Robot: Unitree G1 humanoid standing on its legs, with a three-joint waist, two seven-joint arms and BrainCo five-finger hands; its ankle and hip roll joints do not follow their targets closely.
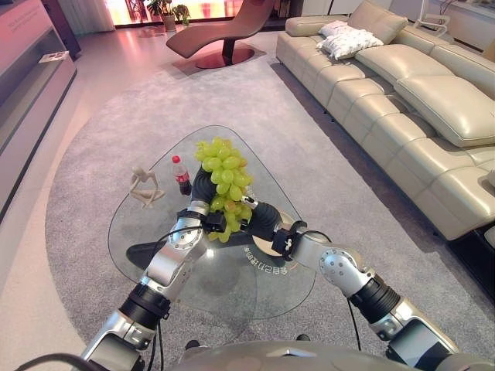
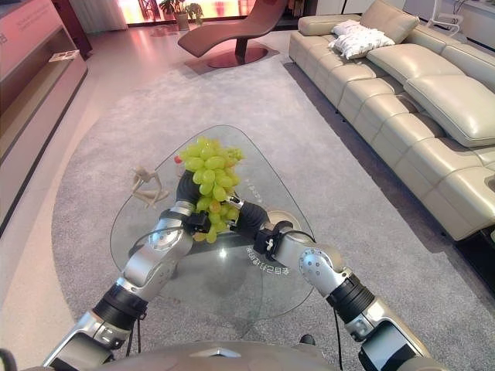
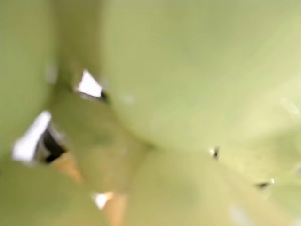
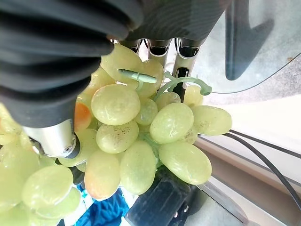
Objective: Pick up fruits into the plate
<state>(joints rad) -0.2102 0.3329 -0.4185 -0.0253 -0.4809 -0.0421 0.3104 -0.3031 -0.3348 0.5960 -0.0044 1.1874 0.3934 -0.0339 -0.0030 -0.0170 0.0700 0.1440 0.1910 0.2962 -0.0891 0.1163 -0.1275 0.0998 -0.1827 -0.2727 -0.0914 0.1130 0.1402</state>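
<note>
A big bunch of green grapes (image 1: 223, 182) is held up above the glass table (image 1: 147, 247), between both hands. My right hand (image 1: 263, 220) reaches in from the right; in the right wrist view its fingers (image 4: 160, 47) and thumb (image 4: 51, 139) wrap the grapes (image 4: 141, 136). My left hand (image 1: 203, 187) sits behind and under the bunch, its fingers hidden by fruit. Grapes (image 3: 188, 94) press right up against the left wrist view. A pale plate (image 2: 285, 222) lies on the table just under my right wrist, partly covered by the arm.
A small cola bottle (image 1: 181, 175) and a pale wooden figurine (image 1: 145, 187) stand on the table's left part. A beige sofa (image 1: 402, 93) runs along the right, and a brown lounge chair (image 1: 224, 31) stands far back on the grey carpet.
</note>
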